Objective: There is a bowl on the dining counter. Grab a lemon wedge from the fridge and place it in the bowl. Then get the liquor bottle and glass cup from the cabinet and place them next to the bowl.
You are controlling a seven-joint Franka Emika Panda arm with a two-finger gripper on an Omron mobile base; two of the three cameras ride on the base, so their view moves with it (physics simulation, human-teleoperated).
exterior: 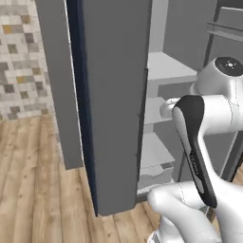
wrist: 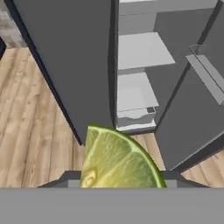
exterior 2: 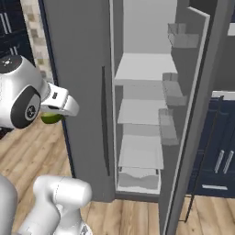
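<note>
Wedge of lemon sits pinched in the gripper, pulled back out of the fridge. It looks light, soft and juicy-slick, so I'd hold it across the flat cut faces, gently. Beyond it, the open fridge door and bare shelves stand close; swinging away could clip that door.

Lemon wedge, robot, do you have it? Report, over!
Gripper shut on lemon wedge, out of the fridge. Right fridge door open, shelves bare. That door stands close. Over.
</note>
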